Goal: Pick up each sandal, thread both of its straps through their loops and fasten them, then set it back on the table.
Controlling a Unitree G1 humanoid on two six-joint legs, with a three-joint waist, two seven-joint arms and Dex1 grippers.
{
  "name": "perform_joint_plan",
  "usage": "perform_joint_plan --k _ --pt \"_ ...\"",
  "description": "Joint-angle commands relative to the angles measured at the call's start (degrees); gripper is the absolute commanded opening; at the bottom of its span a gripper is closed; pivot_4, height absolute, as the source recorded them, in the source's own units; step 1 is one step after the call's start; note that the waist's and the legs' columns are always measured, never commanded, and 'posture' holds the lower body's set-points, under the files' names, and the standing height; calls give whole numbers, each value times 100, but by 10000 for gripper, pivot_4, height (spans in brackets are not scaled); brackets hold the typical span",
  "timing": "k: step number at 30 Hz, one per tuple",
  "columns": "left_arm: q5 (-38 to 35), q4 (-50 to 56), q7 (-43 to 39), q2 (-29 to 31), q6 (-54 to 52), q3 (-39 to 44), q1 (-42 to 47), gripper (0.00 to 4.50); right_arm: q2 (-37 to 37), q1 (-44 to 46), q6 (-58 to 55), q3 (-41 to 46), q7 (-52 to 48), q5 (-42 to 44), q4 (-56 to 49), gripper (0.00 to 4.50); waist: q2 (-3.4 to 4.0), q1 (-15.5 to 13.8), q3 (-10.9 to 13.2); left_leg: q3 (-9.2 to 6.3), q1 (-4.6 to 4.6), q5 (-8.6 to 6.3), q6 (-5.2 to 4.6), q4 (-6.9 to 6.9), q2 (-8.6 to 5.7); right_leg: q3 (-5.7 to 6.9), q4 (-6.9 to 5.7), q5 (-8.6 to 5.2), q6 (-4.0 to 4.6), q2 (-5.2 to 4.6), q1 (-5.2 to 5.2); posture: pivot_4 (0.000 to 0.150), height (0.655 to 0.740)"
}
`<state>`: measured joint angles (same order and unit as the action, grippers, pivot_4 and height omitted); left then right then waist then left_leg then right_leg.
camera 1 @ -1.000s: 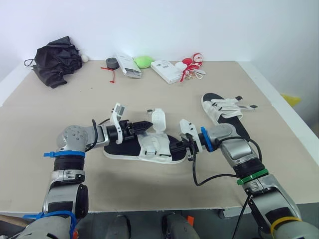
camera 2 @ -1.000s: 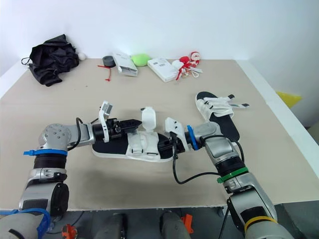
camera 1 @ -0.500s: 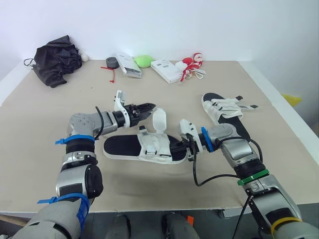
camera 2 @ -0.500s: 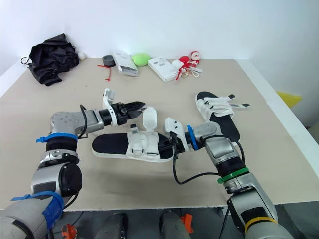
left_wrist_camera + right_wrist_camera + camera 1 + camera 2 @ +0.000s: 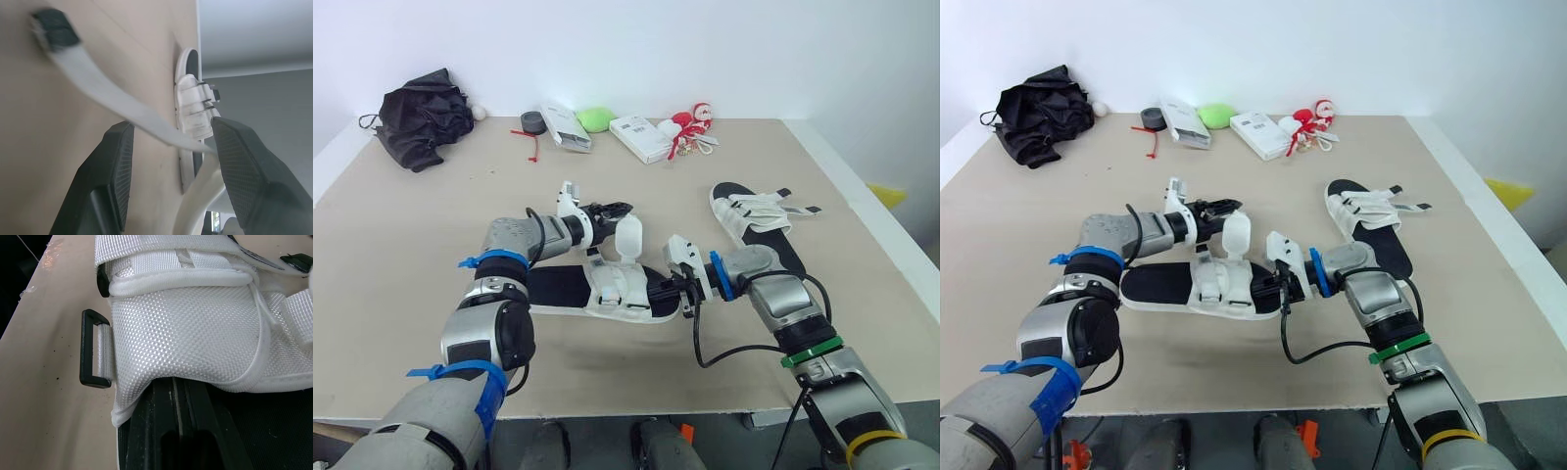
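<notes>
Near sandal (image 5: 592, 291): flat on table (image 5: 401, 255); we use it as ref.
L gripper (image 5: 615, 209): just behind near sandal, at its raised white strap (image 5: 628, 236).
L fingers (image 5: 117, 161): spread; we see the strap cross the gap btwn them, not pinched.
R gripper (image 5: 664, 290): at near sandal's right end, against the white upper; shut.
Loop (image 5: 92, 348): black, at edge of the upper.
2nd sandal (image 5: 756, 223): right of and behind near sandal, apart, flat.
</notes>
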<state>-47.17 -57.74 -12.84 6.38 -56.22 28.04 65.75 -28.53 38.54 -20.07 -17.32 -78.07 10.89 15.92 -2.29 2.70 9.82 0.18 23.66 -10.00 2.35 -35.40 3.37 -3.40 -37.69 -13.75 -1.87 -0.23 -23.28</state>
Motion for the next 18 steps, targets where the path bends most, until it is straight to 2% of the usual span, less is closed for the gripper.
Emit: perform_joint_plan --k 1,9,11,13,14,15,16,18 --pt "95 -186 -151 -56 239 72 324 25829 -38 -166 -110 -140 97 -157 57 0 0 3 0 0 0 0 0 0 0 0 0 0 0 0 0 1500 7400" --pt "345 -488 -319 -56 666 103 500 25829 -54 -209 -140 -125 137 -136 5 0 0 6 0 -4 1 -1 2 2 -3 -1 0 -1 -2 0 -3 1500 7400" --pt "382 -507 -321 -46 787 138 501 19143 -46 -200 -136 -123 145 -140 24 0 0 7 0 -4 1 0 2 2 -3 0 0 -1 -1 0 -3 1500 7400" --pt "413 -517 -346 -41 840 158 508 10187 -40 -193 -136 -119 146 -136 34 0 0 7 0 -5 1 0 2 2 -3 0 0 -2 -2 0 -3 1500 7400" --pt "424 -522 -365 -36 855 170 515 8253 -36 -186 -135 -119 147 -137 43 0 0 7 0 -5 1 0 2 2 -3 0 0 -2 -2 0 -3 1500 7400" --pt "428 -529 -382 -31 864 193 523 2567 -33 -181 -131 -119 148 -139 51 0 0 7 0 -5 1 0 2 2 -3 -1 0 -2 -2 0 -3 1500 7400" --pt "426 -528 -406 -27 868 211 532 1124 -28 -174 -125 -118 150 -141 63 0 1 7 0 -5 1 0 2 2 -3 0 0 -2 -2 0 -3 1500 7400" --pt "418 -527 -444 -16 862 237 545 1124 -19 -159 -123 -115 154 -140 79 0 0 7 0 -5 1 0 2 2 -3 0 0 -2 -2 0 -3 1500 7400"
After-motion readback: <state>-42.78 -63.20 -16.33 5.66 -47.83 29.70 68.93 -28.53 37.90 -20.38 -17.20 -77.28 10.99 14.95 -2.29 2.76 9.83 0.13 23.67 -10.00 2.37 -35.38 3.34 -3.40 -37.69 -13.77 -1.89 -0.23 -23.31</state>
